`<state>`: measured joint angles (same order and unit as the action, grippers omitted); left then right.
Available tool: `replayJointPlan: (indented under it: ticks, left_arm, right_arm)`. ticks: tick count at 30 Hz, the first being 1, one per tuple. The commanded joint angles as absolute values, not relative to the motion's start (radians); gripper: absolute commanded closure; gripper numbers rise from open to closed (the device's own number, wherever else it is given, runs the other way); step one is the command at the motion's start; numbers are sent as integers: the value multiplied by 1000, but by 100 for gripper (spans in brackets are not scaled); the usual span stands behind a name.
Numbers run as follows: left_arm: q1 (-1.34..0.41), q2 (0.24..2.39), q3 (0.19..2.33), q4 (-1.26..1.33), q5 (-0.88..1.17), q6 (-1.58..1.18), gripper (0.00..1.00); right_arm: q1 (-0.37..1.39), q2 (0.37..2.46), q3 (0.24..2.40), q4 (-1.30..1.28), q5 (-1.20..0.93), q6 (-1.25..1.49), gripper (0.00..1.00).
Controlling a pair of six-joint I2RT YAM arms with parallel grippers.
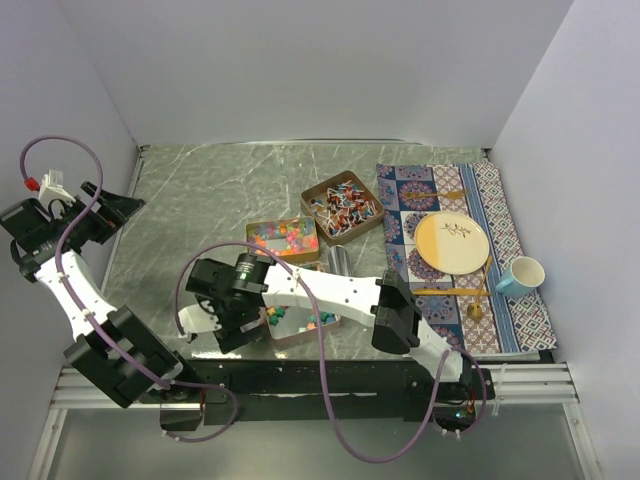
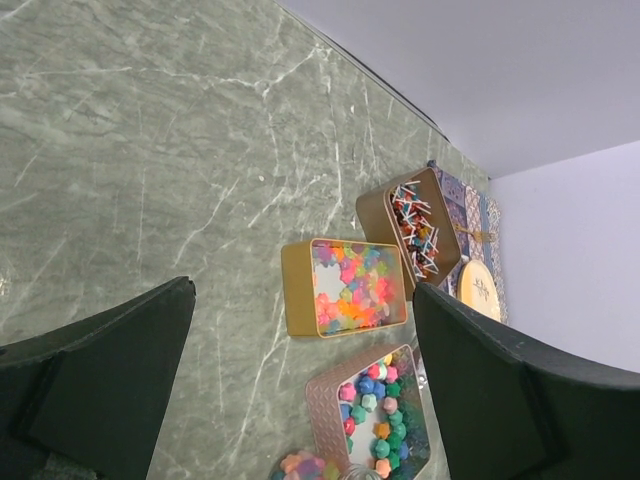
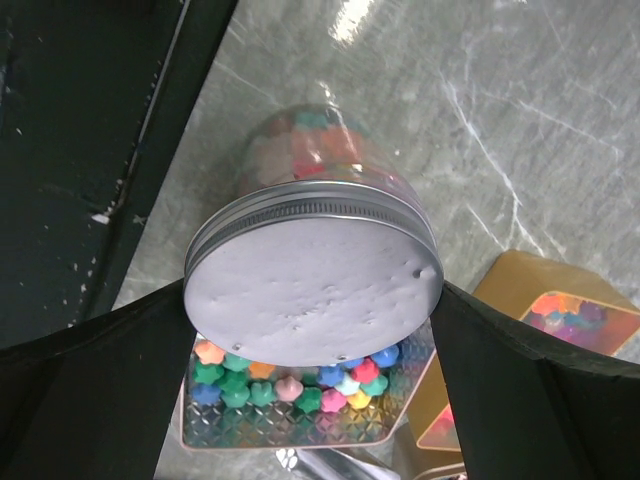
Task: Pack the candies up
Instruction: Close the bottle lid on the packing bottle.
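**Right gripper astride the jar, left gripper empty**

My right gripper [image 3: 312,320] stood spread wide, one finger on either side of the silver lid [image 3: 312,290] of a glass jar [image 3: 300,150] that held blurred coloured pieces. I could not tell whether the pads touched the lid. Just below the lid in the frame, pastel star candies [image 3: 300,385] lay in a ribbed tin [image 3: 250,425].

My left gripper [image 2: 303,295] hung fully spread and empty above the marble table [image 2: 150,150]. At lower centre of its view a bronze tin [image 2: 298,290] held orange-pink-yellow bits [image 2: 355,285]. Toward the upper right, twist-wrapped sweets [image 2: 415,225] filled a second tin [image 2: 375,215].
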<state>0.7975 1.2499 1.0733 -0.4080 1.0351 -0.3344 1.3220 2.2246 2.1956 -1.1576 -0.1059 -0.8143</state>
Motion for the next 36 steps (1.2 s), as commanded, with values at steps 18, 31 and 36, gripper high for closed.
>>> replayJointPlan:
  ticks: [18,31,36]
  left_arm:
    - [850,1262,1141,-341,1261,-397,3]
    - [848,1244,1140,-279,1269,-468,3]
    - [850,1230,1128,-328,1264,-423,3]
  right_arm:
    - [1296,2197,2189,-1060,-97,-701,0]
    - [1218,2206,2186,-1081,-164,-672,0]
    - [1192,2226,2218,-1089,-193,-663,0]
